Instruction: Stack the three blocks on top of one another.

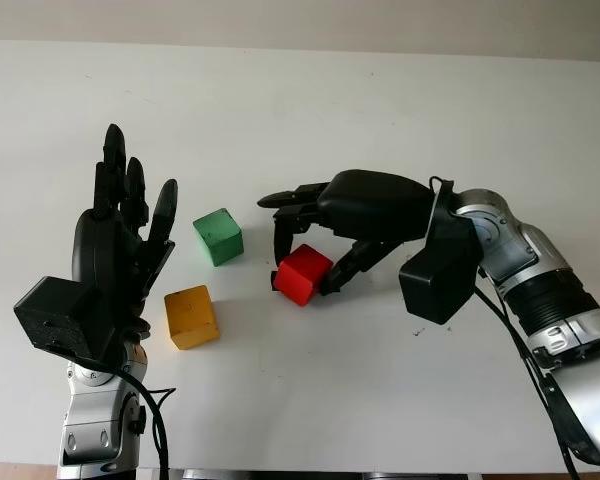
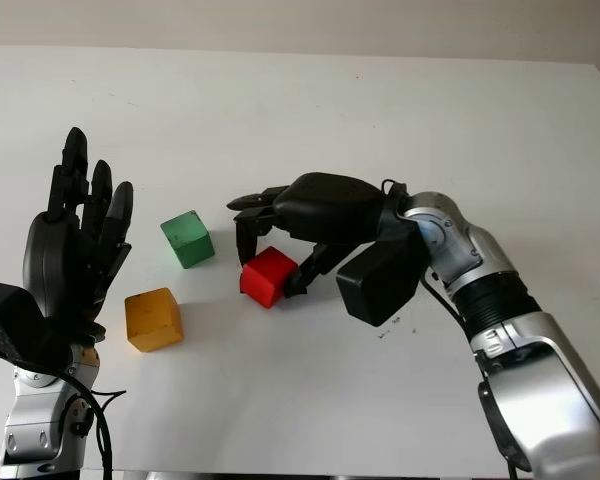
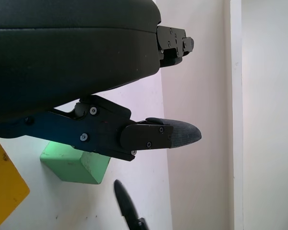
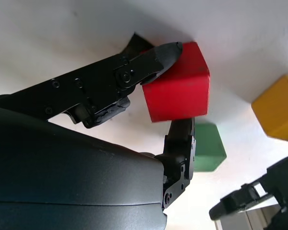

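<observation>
A red block (image 1: 302, 274) sits near the middle of the white table (image 1: 400, 110), tipped slightly. My right hand (image 1: 304, 270) reaches in from the right and is shut on it, fingers on its left side and thumb on its right; the right wrist view shows the red block (image 4: 176, 91) pinched between the fingertips (image 4: 163, 53). A green block (image 1: 218, 236) lies just left of it. The yellow block (image 1: 191, 316) lies nearer to me, in front of the green one. My left hand (image 1: 132, 190) is held upright and open at the left, beside the green and yellow blocks, holding nothing.
The left wrist view shows the green block (image 3: 77, 165) and a corner of the yellow block (image 3: 5, 191) below the hand. Bare white tabletop stretches behind and to the right of the blocks. The table's far edge (image 1: 310, 48) runs along the top.
</observation>
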